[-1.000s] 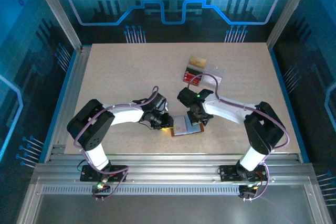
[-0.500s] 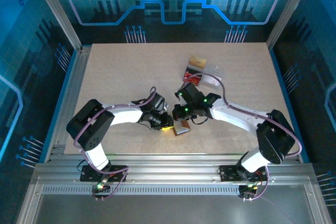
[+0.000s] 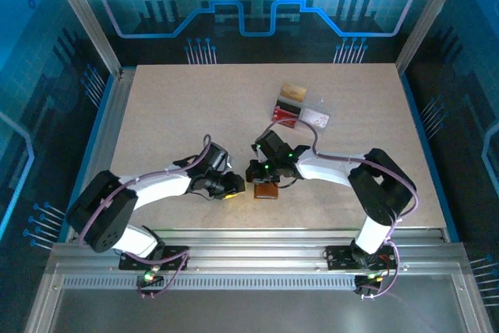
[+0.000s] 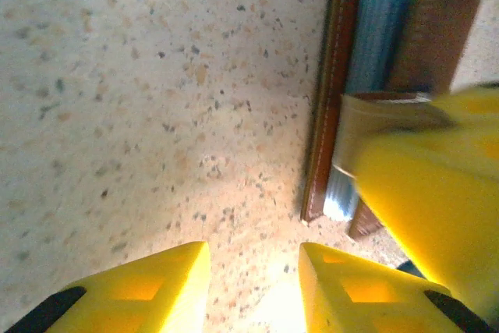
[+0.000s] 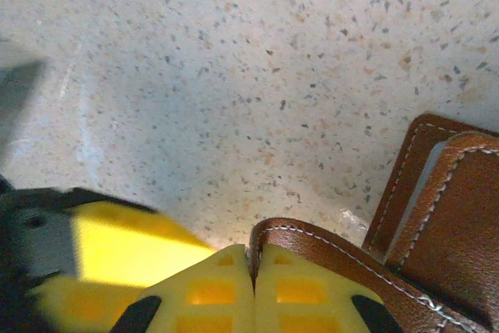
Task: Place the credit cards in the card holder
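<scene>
The brown card holder (image 3: 267, 190) lies on the speckled table between my two grippers, partly folded. In the left wrist view it stands on edge (image 4: 327, 115), with its bluish plastic sleeves between its leather leaves. My right gripper (image 5: 253, 259) is shut on the curved edge of one leather flap of the card holder (image 5: 444, 193). From above, the right gripper (image 3: 261, 174) sits at the holder's left top corner. My left gripper (image 4: 253, 271) is open over bare table just left of the holder, with nothing between its fingers; from above the left gripper (image 3: 227, 189) is a short way off.
A clear plastic tray (image 3: 316, 118) stands behind the grippers, holding a red card (image 3: 286, 111), with a tan card (image 3: 293, 90) at its far end. The metal rail (image 3: 249, 235) runs along the near table edge. The right gripper's yellow finger (image 4: 425, 193) crowds the left wrist view.
The right gripper has carried the flap leftward, folding the card holder from flat to nearly closed. The left gripper has backed off to the left and opened its jaws.
</scene>
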`<state>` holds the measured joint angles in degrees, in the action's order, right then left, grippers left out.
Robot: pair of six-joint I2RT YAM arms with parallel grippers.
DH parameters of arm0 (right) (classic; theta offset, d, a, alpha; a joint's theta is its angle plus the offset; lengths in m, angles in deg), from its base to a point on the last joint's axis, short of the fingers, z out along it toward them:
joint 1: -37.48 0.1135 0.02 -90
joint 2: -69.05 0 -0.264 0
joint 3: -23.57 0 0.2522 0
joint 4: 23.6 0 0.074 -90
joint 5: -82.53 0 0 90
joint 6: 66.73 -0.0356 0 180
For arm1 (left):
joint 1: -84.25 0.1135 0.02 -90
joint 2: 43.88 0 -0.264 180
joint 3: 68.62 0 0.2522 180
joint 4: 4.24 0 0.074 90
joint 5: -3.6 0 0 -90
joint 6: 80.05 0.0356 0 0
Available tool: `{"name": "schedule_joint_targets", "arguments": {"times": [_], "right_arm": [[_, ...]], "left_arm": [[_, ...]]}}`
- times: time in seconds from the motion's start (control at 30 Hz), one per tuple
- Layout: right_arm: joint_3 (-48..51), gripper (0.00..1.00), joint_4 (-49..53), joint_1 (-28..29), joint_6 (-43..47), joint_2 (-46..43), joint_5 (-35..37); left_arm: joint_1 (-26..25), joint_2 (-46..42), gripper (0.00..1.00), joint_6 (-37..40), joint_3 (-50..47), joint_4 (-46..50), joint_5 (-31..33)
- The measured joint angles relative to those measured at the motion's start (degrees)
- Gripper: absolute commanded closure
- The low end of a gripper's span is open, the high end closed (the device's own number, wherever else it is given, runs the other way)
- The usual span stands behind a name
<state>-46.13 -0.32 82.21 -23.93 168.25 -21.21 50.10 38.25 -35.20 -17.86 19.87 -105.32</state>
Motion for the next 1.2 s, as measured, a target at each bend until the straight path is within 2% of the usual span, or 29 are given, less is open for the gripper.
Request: {"name": "schedule_joint_targets", "arguments": {"times": [0.07,0.13,0.23,0.3,0.33,0.4,0.53,0.73,0.8,0.87,0.9,1.03,1.1,1.2], "right_arm": [[-0.2,0.95,0.0,0.7,0.0,1.6,0.3],[-0.8,0.88,0.7,1.4,0.2,2.8,0.6],[-3.0,0.72,3.3,2.0,1.8,2.9,1.1],[-6.3,0.56,6.6,2.0,3.2,2.9,0.7],[-8.0,0.51,8.2,2.0,4.1,2.9,0.5],[-12.2,0.45,12.8,1.9,6.3,2.8,0.8],[-14.2,0.37,18.9,0.4,9.4,0.2,0.2],[-10.8,0.35,21.9,-4.0,11.5,-12.8,-2.6],[-7.8,0.39,22.2,-6.8,11.7,-17.6,-2.8],[-4.2,0.49,22.8,-10.3,12.2,-21.0,-2.8],[-2.7,0.56,23.3,-11.7,12.3,-21.8,-2.7],[4.0,0.69,23.9,-16.0,12.9,-22.5,-2.1],[6.9,0.72,24.1,-17.2,13.1,-22.5,-2.2],[9.4,0.71,24.3,-18.5,13.5,-22.5,-2.1]], "left_arm": [[0.3,-3.4,0.62,0.0,-0.4,1.8,1.2],[0.7,-6.6,0.61,0.0,-0.5,3.6,2.3],[1.4,-11.3,0.59,0.2,-0.5,6.5,3.8],[1.7,-13.4,0.58,0.5,-0.4,8.5,4.6],[1.7,-14.1,0.57,0.7,-0.4,9.3,4.8],[1.8,-15.1,0.57,1.4,0.2,11.5,5.2],[2.0,-15.8,0.58,2.2,3.1,13.8,5.2],[0.9,-15.0,0.57,3.1,7.3,15.7,5.3],[-0.6,-13.1,0.58,3.5,9.9,16.5,5.6],[-2.8,-9.6,0.58,3.9,13.9,16.9,5.7],[-3.8,-7.7,0.59,4.3,15.8,16.9,5.7],[-7.6,1.8,0.64,5.4,24.8,16.8,5.7],[-8.8,6.6,0.67,6.3,28.6,16.4,5.6],[-9.7,12.7,0.7,6.6,32.0,16.2,5.2]]}}
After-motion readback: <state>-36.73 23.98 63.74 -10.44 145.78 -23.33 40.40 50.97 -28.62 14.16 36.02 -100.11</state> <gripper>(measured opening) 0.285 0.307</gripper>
